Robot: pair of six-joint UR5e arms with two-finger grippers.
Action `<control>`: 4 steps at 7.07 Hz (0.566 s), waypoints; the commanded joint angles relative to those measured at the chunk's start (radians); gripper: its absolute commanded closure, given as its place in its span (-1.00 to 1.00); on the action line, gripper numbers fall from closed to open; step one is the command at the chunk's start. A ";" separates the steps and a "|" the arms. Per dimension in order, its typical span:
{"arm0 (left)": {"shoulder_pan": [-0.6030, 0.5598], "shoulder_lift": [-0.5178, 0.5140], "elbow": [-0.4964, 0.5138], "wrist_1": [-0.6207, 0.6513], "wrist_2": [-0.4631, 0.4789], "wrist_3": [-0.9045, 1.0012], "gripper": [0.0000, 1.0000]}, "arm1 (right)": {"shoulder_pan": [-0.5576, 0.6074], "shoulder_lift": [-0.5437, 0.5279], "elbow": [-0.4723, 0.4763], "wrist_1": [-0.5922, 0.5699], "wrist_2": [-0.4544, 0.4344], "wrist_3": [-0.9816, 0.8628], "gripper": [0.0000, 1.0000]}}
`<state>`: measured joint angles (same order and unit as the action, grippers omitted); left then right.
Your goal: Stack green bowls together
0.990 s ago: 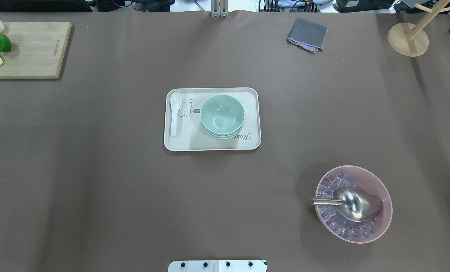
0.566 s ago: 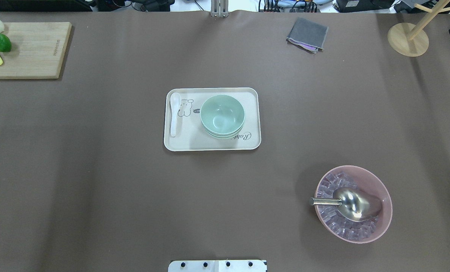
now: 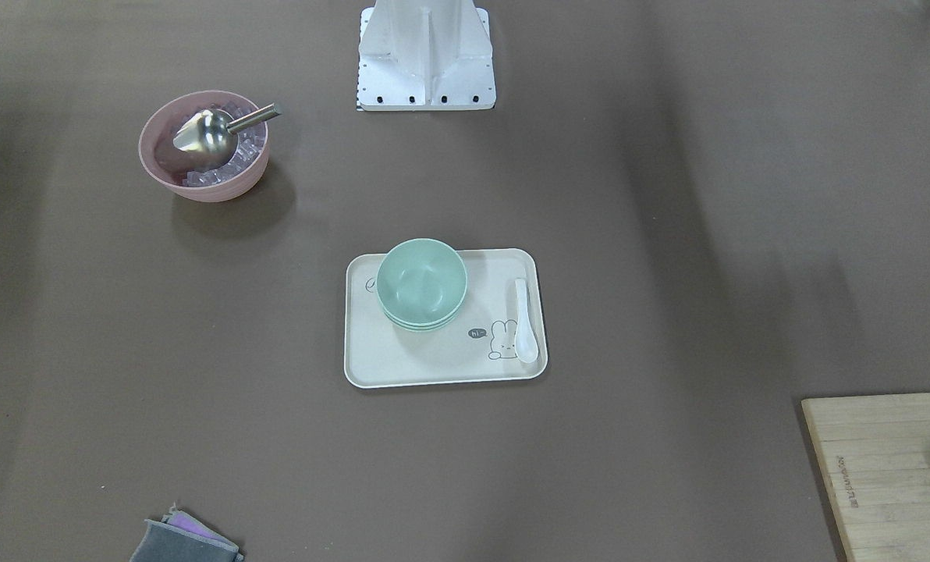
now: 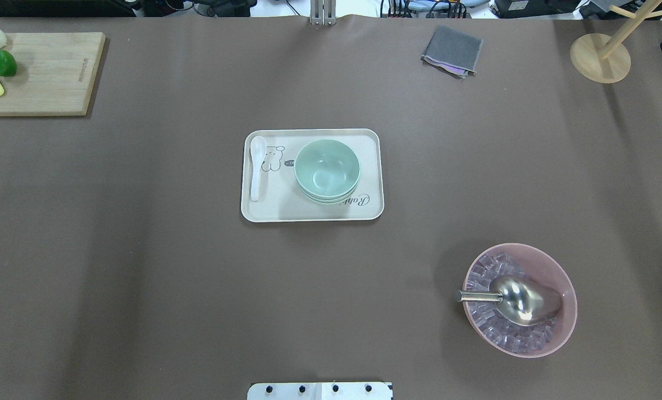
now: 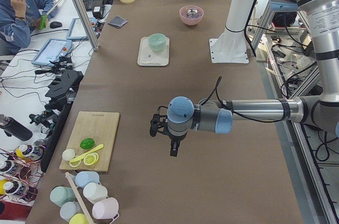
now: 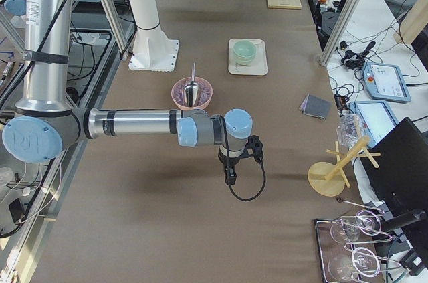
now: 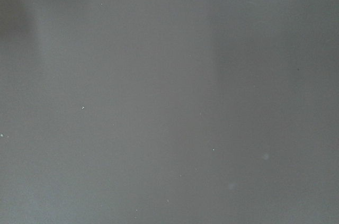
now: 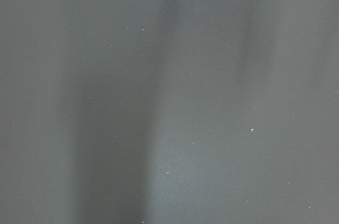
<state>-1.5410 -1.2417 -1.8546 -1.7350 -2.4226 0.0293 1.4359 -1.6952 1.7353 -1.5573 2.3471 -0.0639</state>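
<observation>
Clearly the green bowls (image 4: 327, 166) sit nested mid-table, far from left gripper (image 5: 174, 150) and right gripper (image 6: 229, 176) toward opposite end edges; whether their fingers are spread, I cannot tell.

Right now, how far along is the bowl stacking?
Done: the pale mint-green plastic bowls sit nested in one stack on the cream rectangular tray. In hand: nothing; the left arm and right arm hang over the brown table, away from the tray. Left: nothing visible; no loose green bowl in view.
</observation>
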 commanded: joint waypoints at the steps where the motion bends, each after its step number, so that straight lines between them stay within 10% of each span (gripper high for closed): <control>1: -0.005 0.013 0.003 -0.003 0.017 0.000 -0.97 | 0.001 -0.008 0.019 0.003 0.003 0.006 -1.00; 4: -0.007 0.024 0.003 -0.001 0.004 0.000 -0.97 | 0.001 -0.001 0.033 0.003 0.000 0.007 -1.00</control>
<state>-1.5454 -1.2240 -1.8488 -1.7369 -2.4092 0.0281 1.4373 -1.6982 1.7630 -1.5526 2.3475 -0.0571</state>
